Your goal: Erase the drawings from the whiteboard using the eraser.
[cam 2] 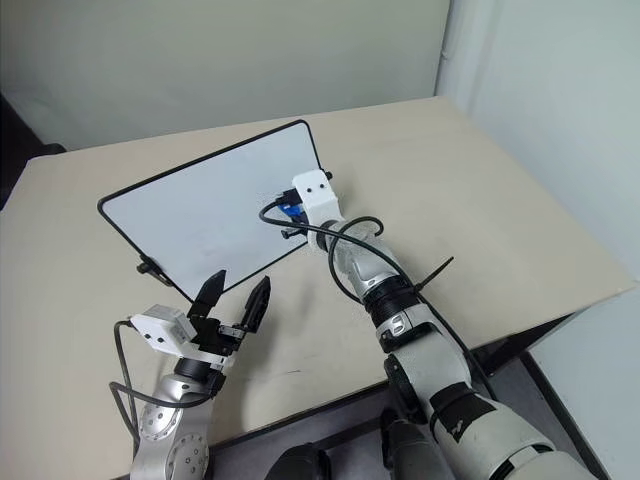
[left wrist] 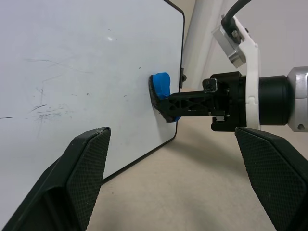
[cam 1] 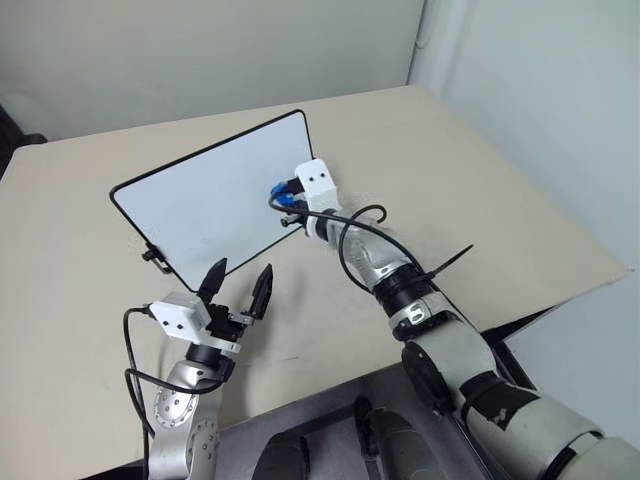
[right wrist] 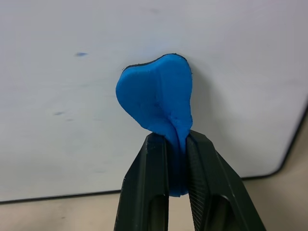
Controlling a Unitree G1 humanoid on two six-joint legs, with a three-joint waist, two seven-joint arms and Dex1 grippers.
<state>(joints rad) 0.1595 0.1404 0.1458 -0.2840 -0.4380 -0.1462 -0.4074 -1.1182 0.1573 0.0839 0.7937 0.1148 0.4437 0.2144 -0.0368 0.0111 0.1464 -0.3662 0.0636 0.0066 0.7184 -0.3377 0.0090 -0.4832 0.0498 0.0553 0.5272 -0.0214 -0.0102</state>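
The whiteboard (cam 1: pixel 200 200) stands tilted on the beige table, its black frame and small feet showing. My right gripper (right wrist: pixel 177 144) is shut on the blue eraser (right wrist: pixel 156 96), which is squashed against the board's white face near its right edge (left wrist: pixel 161 85). The drawings are hidden; I see just faint grey streaks (left wrist: pixel 45 108) and a tiny blue speck (right wrist: pixel 81 54) on the board. My left gripper (cam 1: pixel 238 285) hangs open in front of the board's lower edge, apart from it and holding nothing.
The beige table (cam 1: pixel 480 180) stretches to the right of the board and ends at an edge near the right wall. Its front edge runs close to my arms. A black cable (cam 1: pixel 350 225) loops along the right forearm.
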